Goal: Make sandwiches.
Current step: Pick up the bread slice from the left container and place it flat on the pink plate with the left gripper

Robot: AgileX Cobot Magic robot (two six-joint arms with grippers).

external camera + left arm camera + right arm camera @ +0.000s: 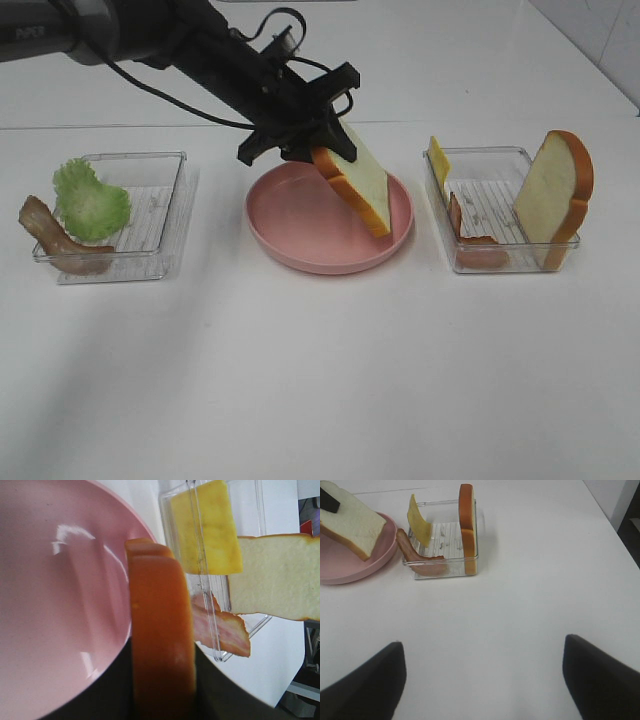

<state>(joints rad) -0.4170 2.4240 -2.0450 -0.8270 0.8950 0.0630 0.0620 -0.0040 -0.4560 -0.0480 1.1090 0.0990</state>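
My left gripper [325,150] is shut on a bread slice [357,180] with orange-brown crust and holds it tilted, its low end close above the round pink plate [290,238]. In the left wrist view the crust [160,630] fills the middle between the jaws. A second bread slice [555,192] stands upright in the right clear tray [500,260], with yellow cheese [438,157] and a bacon strip [470,235]. Green lettuce [90,200] and another bacon strip [55,238] lie in the left tray [165,215]. My right gripper [482,680] is open over bare table, out of the exterior view.
The white table [320,380] stretches wide in front of the plate and trays. The left arm [150,45] reaches in from the upper left. The table's far right edge [605,510] lies past the right tray.
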